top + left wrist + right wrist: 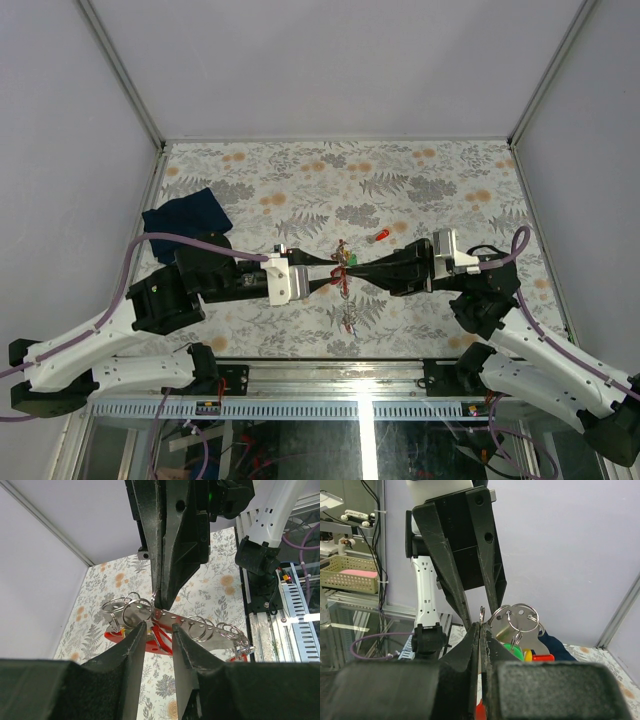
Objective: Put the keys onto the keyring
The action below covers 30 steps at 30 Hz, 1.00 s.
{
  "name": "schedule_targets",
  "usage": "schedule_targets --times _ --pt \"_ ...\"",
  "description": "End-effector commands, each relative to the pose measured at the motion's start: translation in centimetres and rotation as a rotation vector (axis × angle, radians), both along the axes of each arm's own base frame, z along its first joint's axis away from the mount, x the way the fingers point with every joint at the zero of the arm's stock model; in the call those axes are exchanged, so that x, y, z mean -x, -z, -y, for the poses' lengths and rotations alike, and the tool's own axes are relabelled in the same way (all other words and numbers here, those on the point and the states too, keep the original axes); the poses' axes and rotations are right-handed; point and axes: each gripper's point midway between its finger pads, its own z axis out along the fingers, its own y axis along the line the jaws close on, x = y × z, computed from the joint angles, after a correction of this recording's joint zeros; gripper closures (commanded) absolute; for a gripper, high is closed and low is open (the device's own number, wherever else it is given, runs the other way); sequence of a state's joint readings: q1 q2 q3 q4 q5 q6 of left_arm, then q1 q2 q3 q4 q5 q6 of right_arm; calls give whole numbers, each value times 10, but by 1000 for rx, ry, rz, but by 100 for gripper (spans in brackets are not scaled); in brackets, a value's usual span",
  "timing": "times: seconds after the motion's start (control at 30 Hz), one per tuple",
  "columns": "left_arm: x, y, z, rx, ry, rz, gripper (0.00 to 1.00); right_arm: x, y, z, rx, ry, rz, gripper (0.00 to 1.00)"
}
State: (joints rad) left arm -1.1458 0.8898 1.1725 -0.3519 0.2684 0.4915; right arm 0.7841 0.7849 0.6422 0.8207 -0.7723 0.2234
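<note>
**Keyring held by the right gripper; threading part done**

Location: the keyring [175, 619] is held up over the middle of the table [450, 180], somewhat toward its near edge, between the two grippers, which meet tip to tip.

Progress: green, yellow and red tags [526, 654] show just below the grey fob, so some keys appear to be on its rings already. Whether each is fully threaded cannot be told. One key with a red tag [378, 236] lies loose on the table just beyond the grippers, toward the far edge. A small cluster [348, 322] nearer the near edge is the keyring's other end, hanging in the air. Judgement: the task is partly complete, with at least one key left to fit.

Jaws: the left gripper [159, 627] stands narrowed, not fully closed, with the red strap [159, 639] and the fob just beyond its fingertips. It does not appear to hold the keyring. The right gripper [480, 626] is fully closed, pinching a thin metal ring edge-on at the fob.

A dark blue cloth [187, 213] lies near the table's left edge.
</note>
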Motion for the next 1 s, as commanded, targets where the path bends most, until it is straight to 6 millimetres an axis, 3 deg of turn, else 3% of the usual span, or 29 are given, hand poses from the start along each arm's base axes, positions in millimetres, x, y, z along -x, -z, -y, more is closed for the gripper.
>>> schedule_targets --times 0.0,0.37,0.97 --pt "0 -24 -2 74 -6 46 74 14 -37 11 -90 -25 93 100" --pt "14 -20 6 71 85 39 74 11 -36 8 -89 -24 90 100" --pt "15 -23 6 88 88 40 84 7 -26 5 -46 -7 84 100"
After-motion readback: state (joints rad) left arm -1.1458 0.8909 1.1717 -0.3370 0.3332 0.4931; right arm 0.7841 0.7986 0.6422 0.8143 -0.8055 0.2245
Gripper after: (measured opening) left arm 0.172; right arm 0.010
